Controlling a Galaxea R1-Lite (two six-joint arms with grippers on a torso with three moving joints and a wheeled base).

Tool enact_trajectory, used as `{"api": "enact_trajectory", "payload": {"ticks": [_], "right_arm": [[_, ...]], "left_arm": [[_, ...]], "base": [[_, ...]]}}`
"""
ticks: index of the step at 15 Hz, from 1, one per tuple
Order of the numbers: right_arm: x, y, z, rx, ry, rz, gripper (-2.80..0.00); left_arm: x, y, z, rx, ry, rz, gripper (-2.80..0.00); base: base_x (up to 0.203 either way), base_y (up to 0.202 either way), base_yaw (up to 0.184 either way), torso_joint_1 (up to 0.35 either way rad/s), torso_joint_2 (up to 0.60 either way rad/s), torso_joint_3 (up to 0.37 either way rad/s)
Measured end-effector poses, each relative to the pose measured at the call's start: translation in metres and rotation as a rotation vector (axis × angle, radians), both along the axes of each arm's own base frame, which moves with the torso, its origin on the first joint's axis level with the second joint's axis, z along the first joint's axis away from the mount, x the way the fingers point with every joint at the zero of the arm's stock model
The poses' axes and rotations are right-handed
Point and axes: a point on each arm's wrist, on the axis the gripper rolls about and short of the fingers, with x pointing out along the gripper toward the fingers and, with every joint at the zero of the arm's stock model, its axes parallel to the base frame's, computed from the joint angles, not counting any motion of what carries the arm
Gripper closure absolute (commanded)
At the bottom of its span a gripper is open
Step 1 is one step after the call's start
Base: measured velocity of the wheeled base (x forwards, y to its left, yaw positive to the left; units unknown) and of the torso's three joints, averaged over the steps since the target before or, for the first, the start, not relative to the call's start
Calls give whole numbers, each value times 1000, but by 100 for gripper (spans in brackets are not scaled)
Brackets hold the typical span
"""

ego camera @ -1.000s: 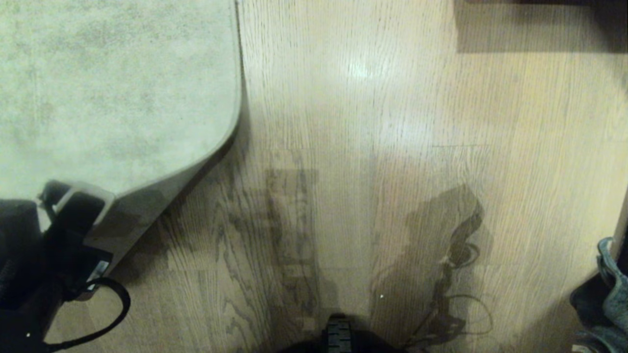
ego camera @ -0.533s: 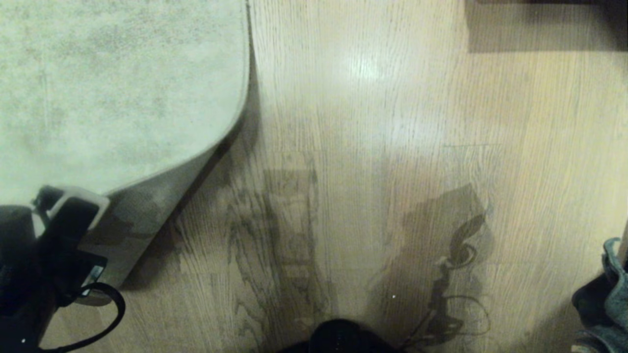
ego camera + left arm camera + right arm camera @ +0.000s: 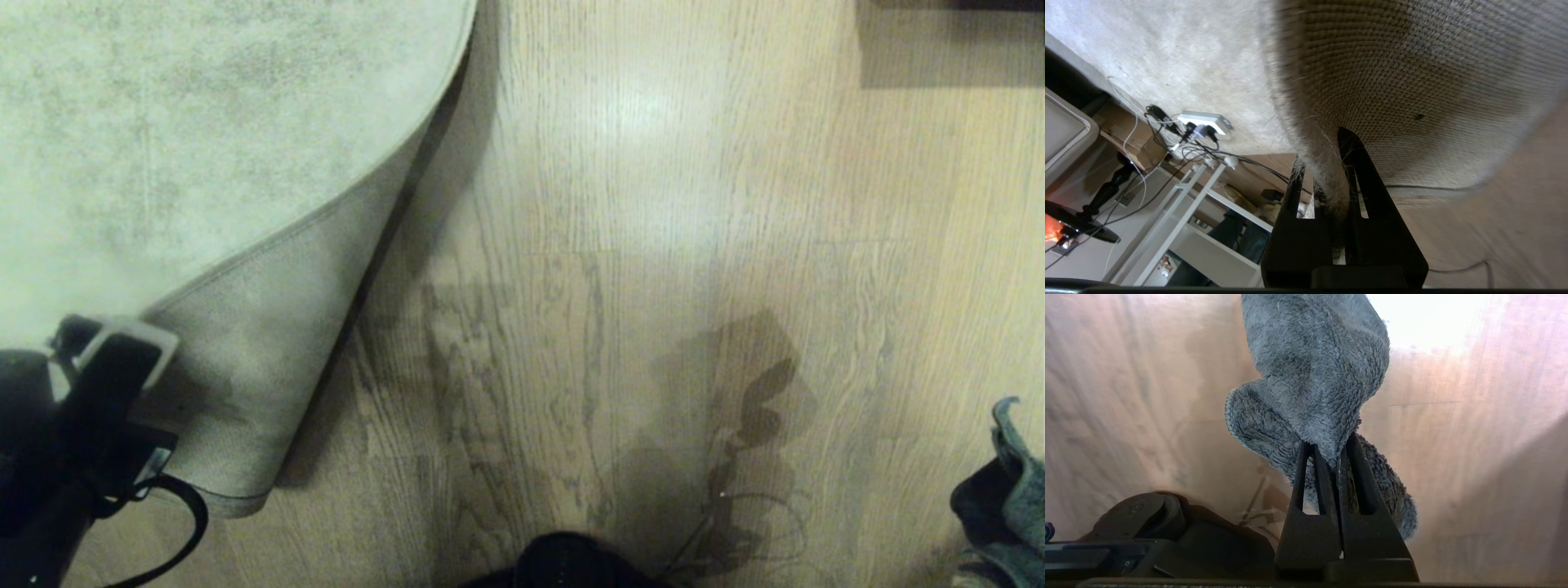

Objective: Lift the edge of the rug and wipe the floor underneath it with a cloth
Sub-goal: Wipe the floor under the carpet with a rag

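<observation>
Rug edge (image 3: 245, 359) — corner peeling up at the near left, mesh backing showing, pinched in the clenched left claw (image 3: 1331, 179). Wood-plank floor (image 3: 620, 245) beneath lying exposed, wiping not yet begun. Grey fuzzy cloth (image 3: 1314, 371) — hanging from the right claw (image 3: 1331, 457), clenched on it, at the far right.

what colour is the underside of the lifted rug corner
Beige woven mesh backing, clearest in the left wrist view.
</observation>
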Motion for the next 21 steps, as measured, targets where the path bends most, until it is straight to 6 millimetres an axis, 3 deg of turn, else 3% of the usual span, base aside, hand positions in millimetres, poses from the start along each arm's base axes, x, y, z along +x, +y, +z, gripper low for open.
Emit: {"api": "enact_trajectory", "payload": {"ticks": [8,21], "right_arm": [[0,0,0,0,0,0,0],[0,0,0,0,0,0,0]], "left_arm": [[-4,1,-2,-1,0,0,0],[-4,1,-2,0,5,-1,0]], "base": [[0,179,-1,1,1,1],[0,0,0,0,0,0]]}}
